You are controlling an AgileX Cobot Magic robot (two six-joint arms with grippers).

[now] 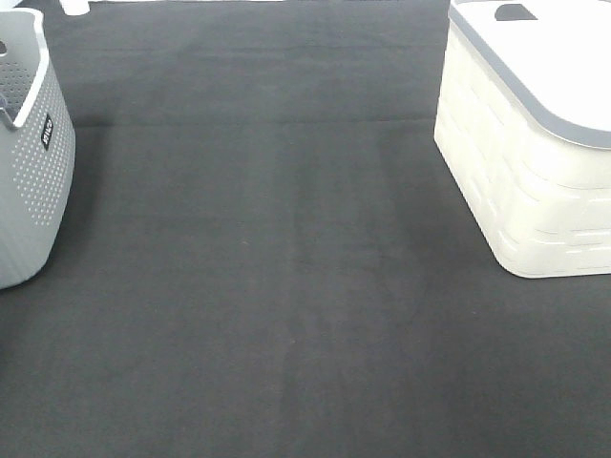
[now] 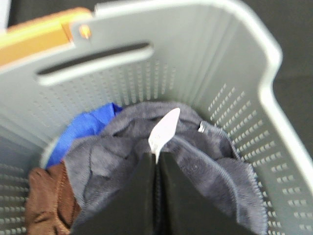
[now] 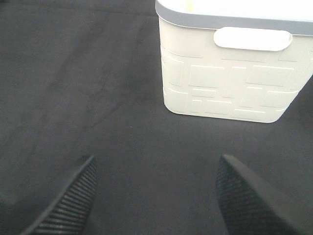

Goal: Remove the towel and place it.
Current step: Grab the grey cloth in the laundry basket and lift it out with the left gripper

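Closest: left end effector clamped on tag of towel inside grey basket, left. I see right end effector spread apart above table, near white basket.

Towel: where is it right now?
Left wrist view: the towel lies inside the grey basket, beside blue cloth and brown cloth, left gripper shut on it.

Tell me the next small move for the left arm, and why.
Probably raise the left gripper straight up. Its jaws look shut at the white tag of the towel, which lies in the grey basket beside a blue cloth and a brown cloth.
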